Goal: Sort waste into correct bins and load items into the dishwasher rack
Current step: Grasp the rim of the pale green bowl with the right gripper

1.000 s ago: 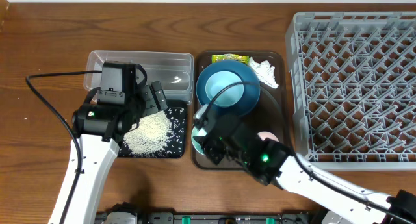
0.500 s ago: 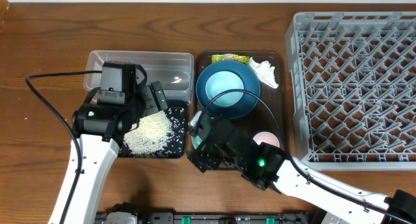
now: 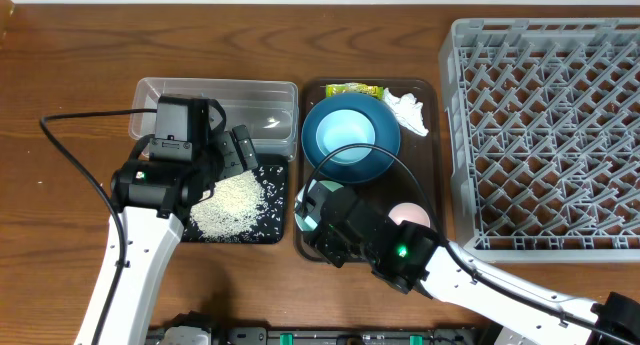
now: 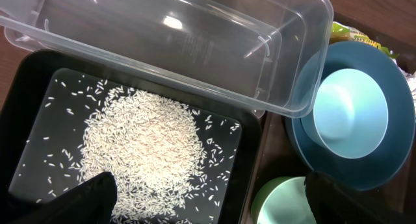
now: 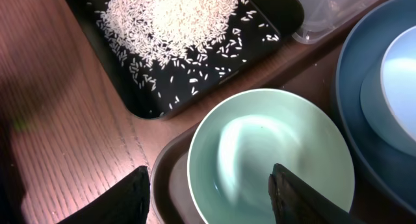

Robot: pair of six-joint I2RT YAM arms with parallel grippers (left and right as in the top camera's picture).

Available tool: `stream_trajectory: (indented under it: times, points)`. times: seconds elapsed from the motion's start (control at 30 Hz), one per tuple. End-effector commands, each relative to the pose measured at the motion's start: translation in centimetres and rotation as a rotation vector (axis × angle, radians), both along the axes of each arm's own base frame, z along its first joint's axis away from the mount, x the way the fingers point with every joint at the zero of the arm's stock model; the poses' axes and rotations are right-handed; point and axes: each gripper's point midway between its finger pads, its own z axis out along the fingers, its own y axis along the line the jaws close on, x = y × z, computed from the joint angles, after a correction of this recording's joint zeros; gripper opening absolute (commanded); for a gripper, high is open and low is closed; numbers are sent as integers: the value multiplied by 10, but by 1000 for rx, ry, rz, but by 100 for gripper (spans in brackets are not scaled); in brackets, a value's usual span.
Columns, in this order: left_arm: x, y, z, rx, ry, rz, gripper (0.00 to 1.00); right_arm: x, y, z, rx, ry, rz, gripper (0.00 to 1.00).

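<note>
A: Change since the last entry?
B: Overhead: right gripper [image 3: 322, 213] has shifted slightly down-right, back over the pale mint-white round bowl [image 3: 322, 192] on the brown serving tray [image 3: 420, 175]. Left arm and rice unchanged.
A: Left wrist?
B: Left gripper [image 4: 208, 191] wide, empty, above loose white rice [image 4: 146, 139] in the shallow black tray [image 4: 26, 107].
A: Right wrist?
B: Fingers [image 5: 123, 198] part-spread, one above the bowl, one outside its rim; nothing clamped. Step, likely: grasping the bowl. Next: close on the rim, lift, carry to the large grey lattice rack [image 3: 545, 135].
</note>
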Motion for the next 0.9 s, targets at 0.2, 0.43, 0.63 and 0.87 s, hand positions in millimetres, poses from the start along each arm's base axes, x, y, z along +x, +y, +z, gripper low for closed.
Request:
stream_trajectory:
  times: [0.2, 0.43, 0.63, 0.87]
  points:
    - [4, 1, 8, 4, -19, -2, 95, 3, 13, -28, -81, -46, 99, 54]
    - [4, 1, 8, 5, -20, -3, 95, -2, 22, -41, -102, -53, 141, 47]
    - [4, 1, 8, 5, -19, -3, 95, -2, 21, -48, -117, -46, 146, 38]
    - [4, 1, 8, 5, -20, -3, 95, -2, 24, -48, -112, -56, 163, 33]
